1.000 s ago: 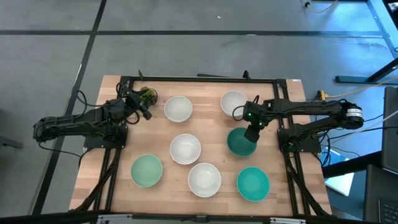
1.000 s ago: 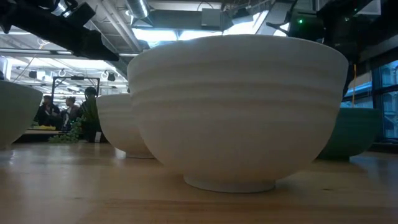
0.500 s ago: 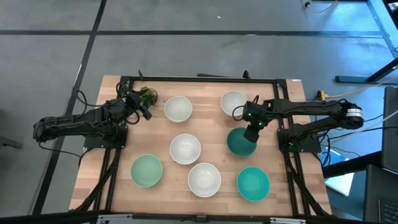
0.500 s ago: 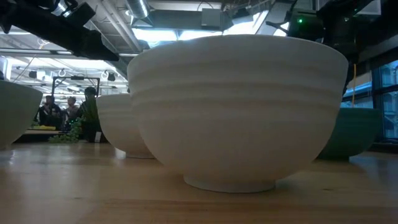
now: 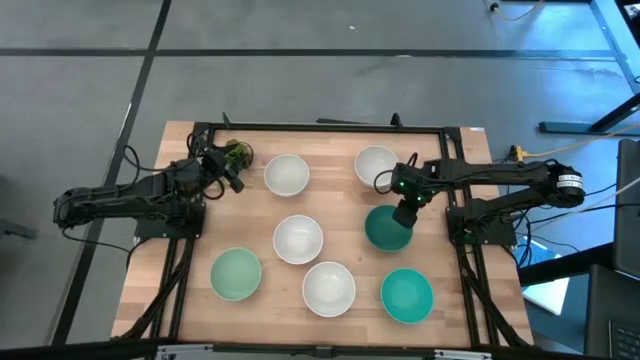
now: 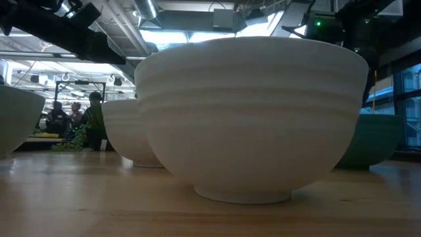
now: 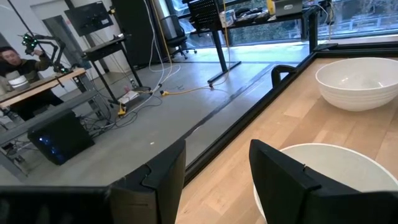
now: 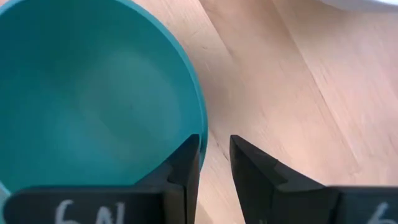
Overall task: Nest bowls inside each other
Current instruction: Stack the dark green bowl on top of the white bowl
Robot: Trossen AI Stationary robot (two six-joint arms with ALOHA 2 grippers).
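Observation:
Seven bowls rest on their bases on the wooden table: four white [image 5: 287, 174] [image 5: 376, 165] [image 5: 298, 239] [image 5: 329, 288], a pale mint one [image 5: 236, 273], a dark green one [image 5: 388, 228] and a teal one [image 5: 407, 295]. My right gripper [image 5: 405, 215] hangs over the dark green bowl's far rim, open by a narrow gap. In the right wrist view one finger [image 8: 185, 163] covers that rim [image 8: 200, 121] and the other stands outside over bare wood. My left gripper [image 7: 217, 180] is open near the far left corner, beside a white bowl [image 7: 323, 177]. My right gripper points down at the dark green bowl's far rim [image 8: 200, 121]. One finger [image 8: 185, 163] lies over the rim and hides the spot, so I cannot tell whether it touches. Bare table shows between the two fingers. The bowl sits flat on the table.
A small green plant [image 5: 237, 153] sits at the far left corner by my left gripper. Black frame rails [image 5: 320, 128] run along the table's far edge and sides. In the low view the near white bowl [image 6: 250, 112] fills the middle. People stand in the room behind.

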